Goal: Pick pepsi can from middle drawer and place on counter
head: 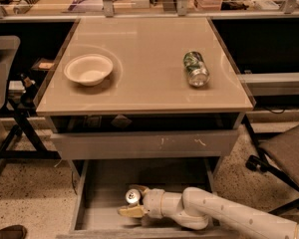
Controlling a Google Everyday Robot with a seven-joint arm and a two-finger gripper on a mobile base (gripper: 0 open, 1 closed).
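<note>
Gripper position: low inside the open drawer, at the front of its floor, reaching in from the right on the single white arm. The can lies between the gripper's two fingers. It appears to stand upright, long axis vertical and silver top facing up (the dark body below the top is largely hidden). Gripper state: cannot be told, since it is not visible whether it is spread around the can or already clamped on it.

The can has not left the drawer. Judged requirement for the coming move: confirm a firm hold across the can's sides, then lift straight up along its axis and clear the drawer front before rising to the worktop. A bowl and a green can already occupy the worktop's left and right; the middle lies between them.
</note>
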